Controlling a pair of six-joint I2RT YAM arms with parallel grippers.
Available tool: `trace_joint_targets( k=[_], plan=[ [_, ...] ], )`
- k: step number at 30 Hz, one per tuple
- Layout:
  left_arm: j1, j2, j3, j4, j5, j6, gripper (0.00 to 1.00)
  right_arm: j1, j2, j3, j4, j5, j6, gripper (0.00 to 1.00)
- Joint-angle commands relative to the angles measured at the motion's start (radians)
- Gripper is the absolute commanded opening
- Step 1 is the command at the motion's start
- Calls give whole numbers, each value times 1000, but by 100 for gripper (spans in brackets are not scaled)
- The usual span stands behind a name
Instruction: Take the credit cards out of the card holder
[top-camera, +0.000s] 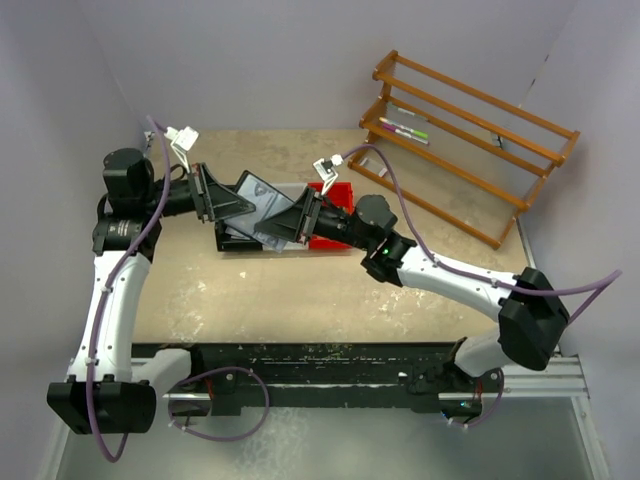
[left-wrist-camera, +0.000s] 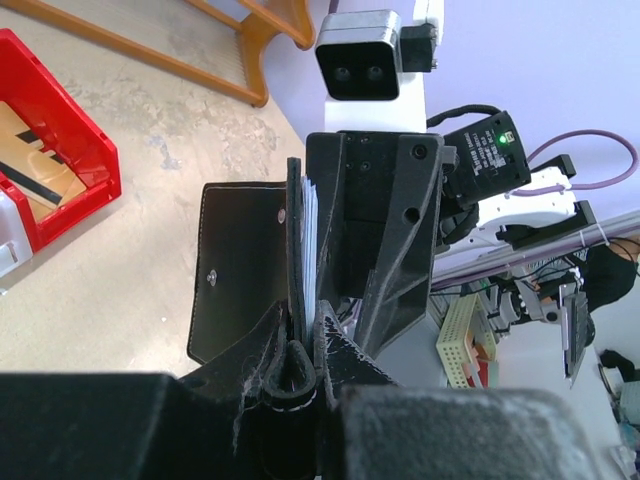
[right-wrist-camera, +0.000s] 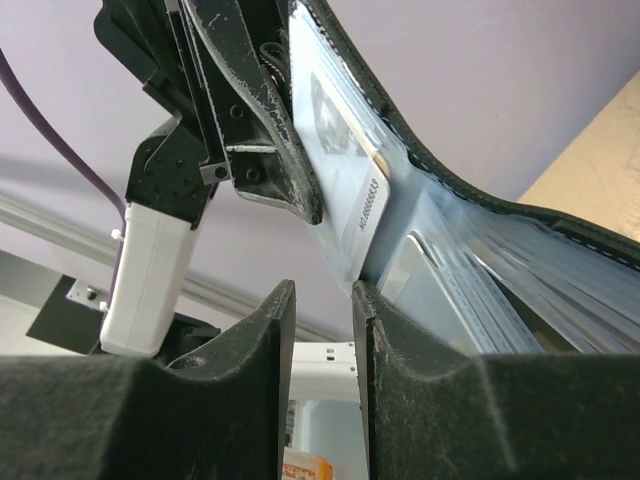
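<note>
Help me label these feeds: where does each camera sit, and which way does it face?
Top external: above and behind, looking down at the table; both arms show.
Left wrist: on the left arm, looking along the left gripper at the card holder.
Right wrist: on the right arm, looking past the right gripper at the credit cards.
Shared: all three see the card holder.

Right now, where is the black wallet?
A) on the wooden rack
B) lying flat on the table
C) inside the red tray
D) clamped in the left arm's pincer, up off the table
D: the left pincer is closed on the wallet and holds it in the air with its snap flap open.
</note>
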Motion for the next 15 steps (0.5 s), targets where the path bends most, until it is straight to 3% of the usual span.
trace_joint_targets(
  k=[1,6,15],
  plan=[
    [-8,-41,12,88,100,-93,0,1,23,15,111,16,44,30],
    [-8,-51,2,88,116,-108,0,0,34,-10,223,20,109,22],
    [-8,-67,-24,88,135,-116,5,0,34,-11,253,73,147,0]
  ],
)
